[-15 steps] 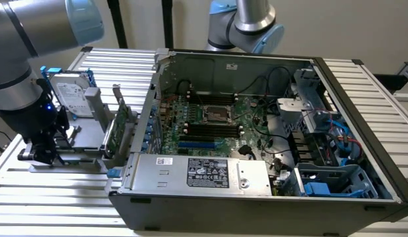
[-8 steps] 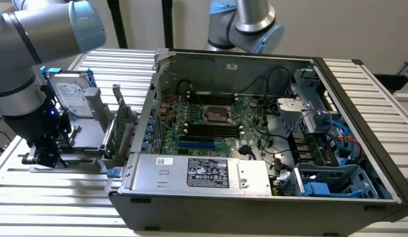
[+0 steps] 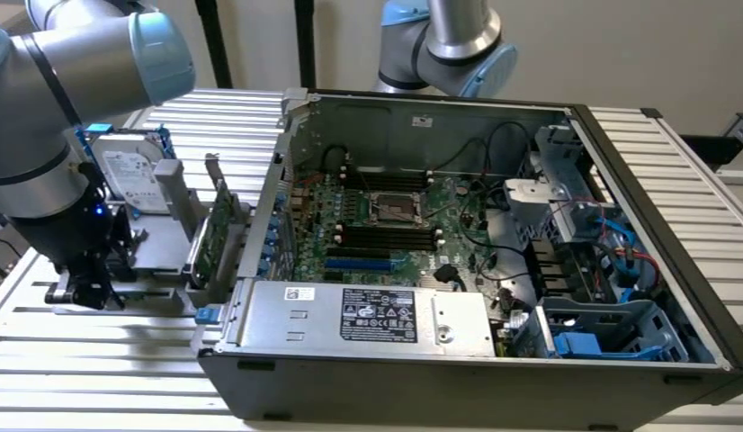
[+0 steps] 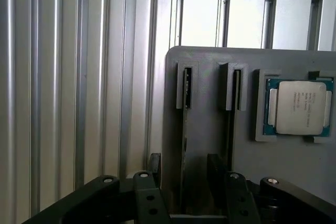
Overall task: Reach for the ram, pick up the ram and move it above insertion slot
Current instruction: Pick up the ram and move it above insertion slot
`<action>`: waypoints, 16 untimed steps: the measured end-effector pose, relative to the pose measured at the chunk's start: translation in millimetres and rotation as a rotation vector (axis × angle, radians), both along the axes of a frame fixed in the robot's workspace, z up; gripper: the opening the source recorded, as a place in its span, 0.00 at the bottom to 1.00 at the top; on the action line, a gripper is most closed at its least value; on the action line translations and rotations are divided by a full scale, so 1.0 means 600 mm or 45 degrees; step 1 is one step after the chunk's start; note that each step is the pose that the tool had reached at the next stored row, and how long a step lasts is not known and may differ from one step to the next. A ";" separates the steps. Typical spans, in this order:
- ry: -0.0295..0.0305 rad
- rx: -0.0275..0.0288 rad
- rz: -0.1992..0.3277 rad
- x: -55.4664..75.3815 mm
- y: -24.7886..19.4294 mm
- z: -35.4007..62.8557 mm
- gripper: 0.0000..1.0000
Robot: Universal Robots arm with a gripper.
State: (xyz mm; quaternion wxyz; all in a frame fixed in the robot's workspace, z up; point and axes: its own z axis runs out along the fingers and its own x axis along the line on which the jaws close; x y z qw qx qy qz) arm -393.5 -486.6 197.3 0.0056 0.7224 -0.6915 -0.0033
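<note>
The gripper point(image 4: 184, 165) is nearest the wrist camera, and its black linkages cross the near edge of that view. Its fingers point(image 4: 154, 165) stand wide apart, one on each side of the ram point(image 4: 184, 124). Contact between the fingers and the ram cannot be determined.

The ram stands on edge in a slotted holder of the grey fixture plate point(image 4: 210, 59) and is seen edge-on as a thin dark strip. A second slotted holder point(image 4: 233, 85) stands just beside it; its contents cannot be determined. A processor point(image 4: 296, 107) lies flat in a recess of the same plate, apart from both holders. The plate rests on the ribbed aluminium counter point(image 4: 79, 77).

In the exterior view, from that view's left to its right:

1. The arm point(image 3: 59, 108) reaches down, with the gripper low over the fixture.
2. A silver hard drive point(image 3: 129, 175) stands upright in the fixture.
3. A green expansion card point(image 3: 221, 229) stands upright, just beside the case.
4. The open computer case point(image 3: 468, 387) lies on its side on the counter. Its motherboard point(image 3: 396, 216) is exposed, and the power supply point(image 3: 365, 315) sits along the near wall.
</note>
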 end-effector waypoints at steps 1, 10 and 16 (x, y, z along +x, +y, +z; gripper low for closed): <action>-0.0002 0.0004 0.000 0.000 0.0000 0.000 0.46; -0.0003 0.0020 0.000 0.002 0.0000 -0.001 0.27; -0.0003 0.0019 0.000 0.003 0.0000 -0.001 0.14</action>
